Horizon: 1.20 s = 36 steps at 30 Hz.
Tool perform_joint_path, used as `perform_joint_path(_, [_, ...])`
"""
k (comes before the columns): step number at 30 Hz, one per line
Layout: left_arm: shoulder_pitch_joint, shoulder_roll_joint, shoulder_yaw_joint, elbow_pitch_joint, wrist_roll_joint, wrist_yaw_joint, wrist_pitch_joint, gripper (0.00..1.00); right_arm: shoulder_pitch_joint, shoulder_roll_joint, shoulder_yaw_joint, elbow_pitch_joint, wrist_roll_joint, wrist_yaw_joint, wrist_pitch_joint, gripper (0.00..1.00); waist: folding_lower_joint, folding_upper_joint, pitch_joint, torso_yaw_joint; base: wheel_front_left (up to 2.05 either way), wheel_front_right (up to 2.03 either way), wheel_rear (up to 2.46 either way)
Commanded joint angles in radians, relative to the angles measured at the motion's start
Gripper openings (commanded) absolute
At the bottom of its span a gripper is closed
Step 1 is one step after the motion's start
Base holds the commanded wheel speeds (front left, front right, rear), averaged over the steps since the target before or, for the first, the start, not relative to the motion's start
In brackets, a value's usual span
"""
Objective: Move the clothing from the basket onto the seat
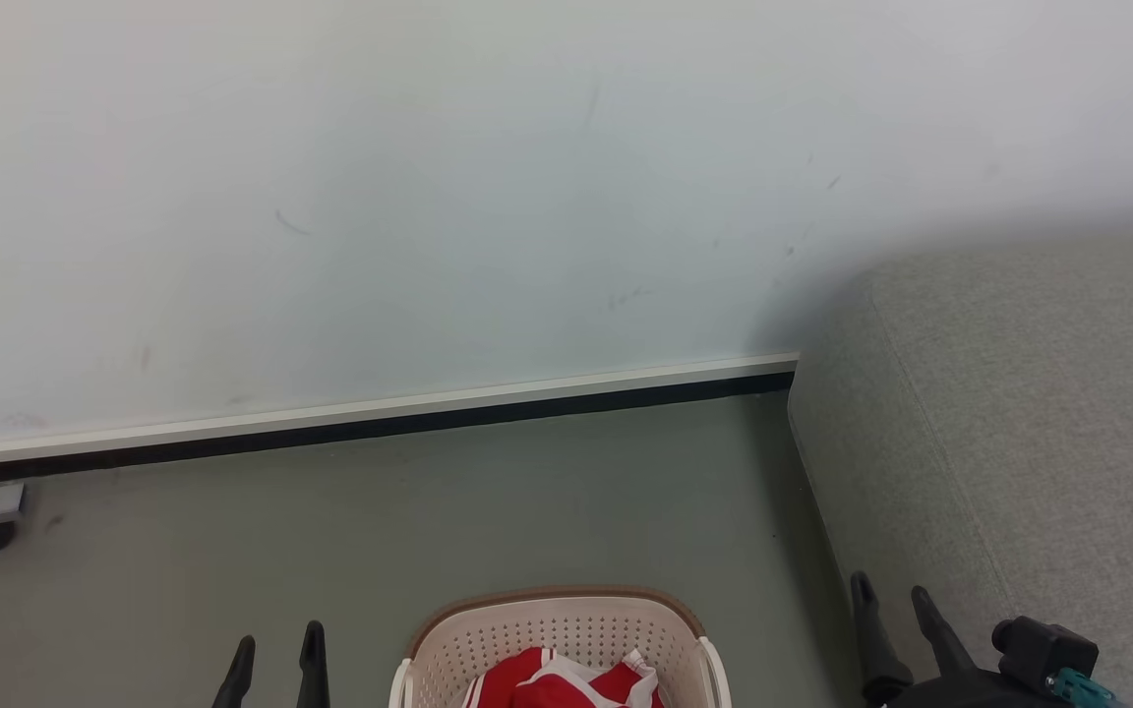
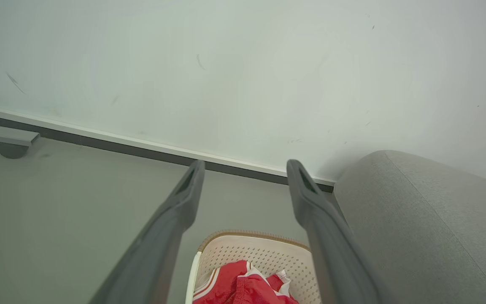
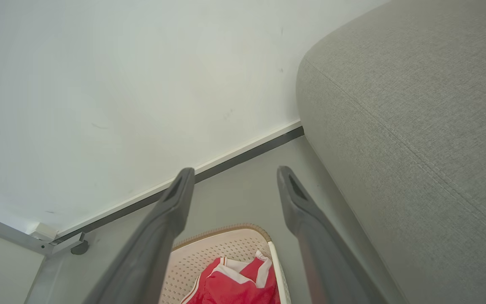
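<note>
Head view puts the clothing [image 1: 562, 683] heaped inside the basket [image 1: 566, 612], which stands on the floor [image 1: 527, 501] between our two grippers. We judge the task not yet begun: nothing red lies on the part of the seat [image 1: 1019, 423] we see. Our left gripper [image 1: 278, 639] and right gripper [image 1: 890, 590] both hang empty, fingers spread wide. The seat's rounded edge rises near the basket on our right, close by the right gripper. Open floor runs ahead to the wall [image 1: 429, 197] and off to our left.
</note>
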Motion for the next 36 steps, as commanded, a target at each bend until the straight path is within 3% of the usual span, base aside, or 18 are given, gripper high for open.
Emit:
perform_joint_path(1, [0.0,0.009,0.005,-0.012,0.028,0.007,-0.011,1.0,-0.011,-0.006,-0.004,-0.001,-0.032,0.001,-0.01,1.0,0.0,0.0,0.001,-0.001,0.0,0.0,0.0])
perform_joint_path(24, [0.023,-0.003,0.037,-0.023,0.159,0.033,-0.052,1.0,-0.038,-0.007,0.021,0.05,-0.193,0.001,-0.073,1.0,-0.0001,0.0,0.001,-0.008,0.0,0.0,0.0])
perform_joint_path(36, [0.03,0.006,0.036,-0.03,0.245,-0.011,-0.072,1.0,-0.056,-0.007,0.038,0.084,-0.244,0.001,-0.11,1.0,-0.0001,0.0,0.002,-0.01,0.0,0.0,0.0])
